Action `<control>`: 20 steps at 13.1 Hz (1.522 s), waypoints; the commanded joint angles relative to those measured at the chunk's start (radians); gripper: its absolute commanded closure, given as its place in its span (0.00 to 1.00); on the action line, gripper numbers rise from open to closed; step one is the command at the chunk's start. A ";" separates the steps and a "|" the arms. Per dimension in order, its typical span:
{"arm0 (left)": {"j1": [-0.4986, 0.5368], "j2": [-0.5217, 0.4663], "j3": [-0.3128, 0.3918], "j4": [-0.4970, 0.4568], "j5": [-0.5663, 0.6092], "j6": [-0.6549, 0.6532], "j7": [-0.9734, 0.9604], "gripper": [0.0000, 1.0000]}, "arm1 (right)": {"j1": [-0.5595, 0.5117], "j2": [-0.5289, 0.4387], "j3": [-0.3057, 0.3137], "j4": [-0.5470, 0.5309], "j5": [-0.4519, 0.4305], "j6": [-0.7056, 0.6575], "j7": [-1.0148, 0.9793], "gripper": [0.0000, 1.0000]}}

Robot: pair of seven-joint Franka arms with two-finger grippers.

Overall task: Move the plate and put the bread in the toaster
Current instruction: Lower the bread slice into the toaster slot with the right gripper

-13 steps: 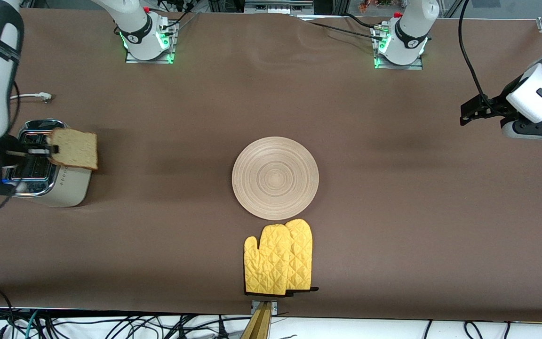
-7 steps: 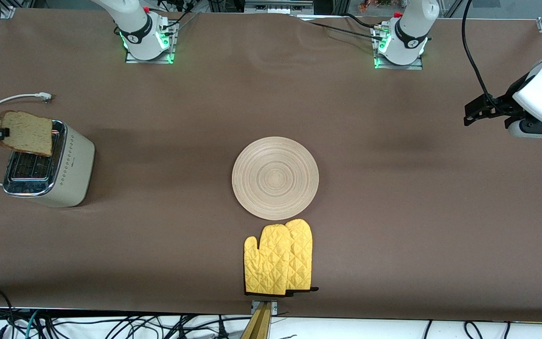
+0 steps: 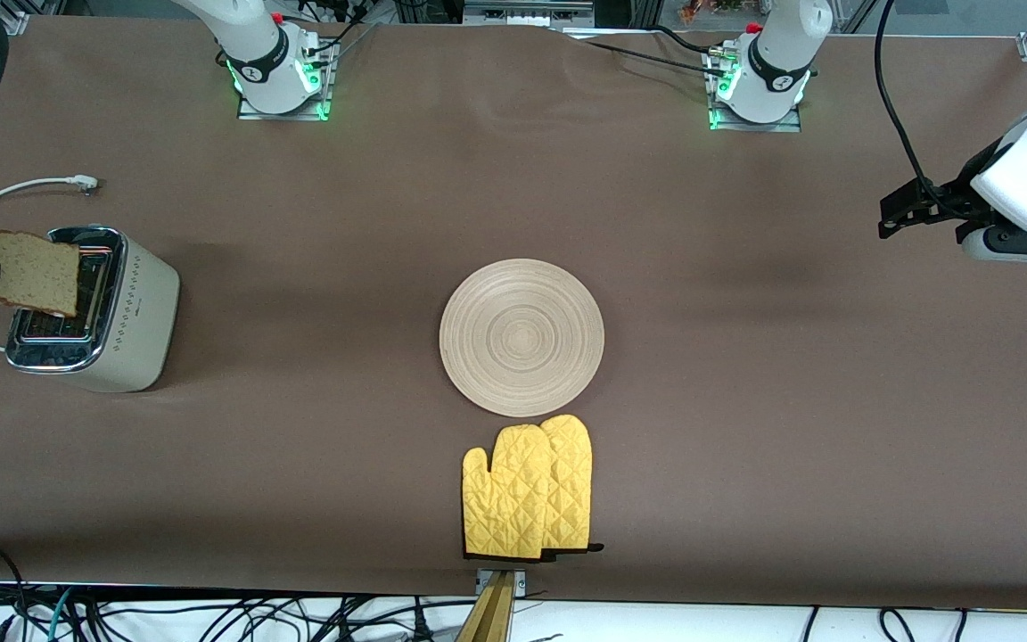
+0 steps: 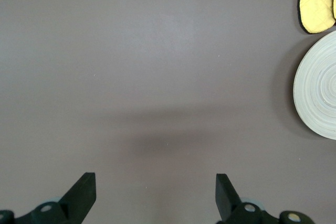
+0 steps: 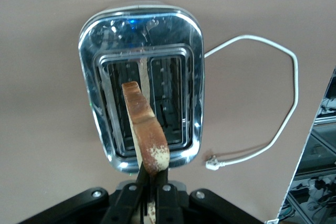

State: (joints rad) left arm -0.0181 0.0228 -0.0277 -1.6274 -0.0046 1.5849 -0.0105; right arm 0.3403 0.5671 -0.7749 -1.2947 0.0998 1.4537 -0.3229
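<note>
One bread (image 3: 30, 272) slice clenched in right gripper (image 5: 149, 182) above toaster (image 3: 112, 312) slots, left gripper (image 4: 156, 195) released, waiting.

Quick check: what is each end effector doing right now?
Left end effector: open, empty, above bare table.
Right end effector: shut on the bread, above the toaster.

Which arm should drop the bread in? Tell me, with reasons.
Right. The right gripper is shut on the bread, holding it on edge over the toaster and its slots. The left gripper waits open at the left arm's end, past the plate.
</note>
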 commanded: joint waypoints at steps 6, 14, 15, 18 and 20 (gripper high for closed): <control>0.006 0.009 -0.008 0.021 0.015 -0.016 0.007 0.00 | 0.005 0.043 -0.001 -0.008 0.023 0.051 -0.008 1.00; 0.006 0.009 -0.008 0.021 0.015 -0.019 0.009 0.00 | 0.003 0.093 0.026 -0.026 0.098 0.076 0.036 0.01; 0.006 0.009 -0.008 0.020 0.015 -0.019 0.009 0.00 | 0.002 0.091 0.026 -0.025 0.098 0.076 0.028 0.00; 0.006 0.009 -0.009 0.020 0.015 -0.025 0.004 0.00 | 0.003 0.079 0.019 -0.014 0.098 0.074 0.022 0.00; 0.007 0.009 -0.008 0.020 0.005 -0.031 0.006 0.00 | 0.003 0.063 0.020 -0.008 0.112 0.073 0.022 0.00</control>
State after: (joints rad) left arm -0.0181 0.0239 -0.0285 -1.6274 -0.0046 1.5745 -0.0105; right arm 0.3445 0.6584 -0.7551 -1.3057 0.1877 1.5274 -0.3013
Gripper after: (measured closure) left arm 0.000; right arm 0.233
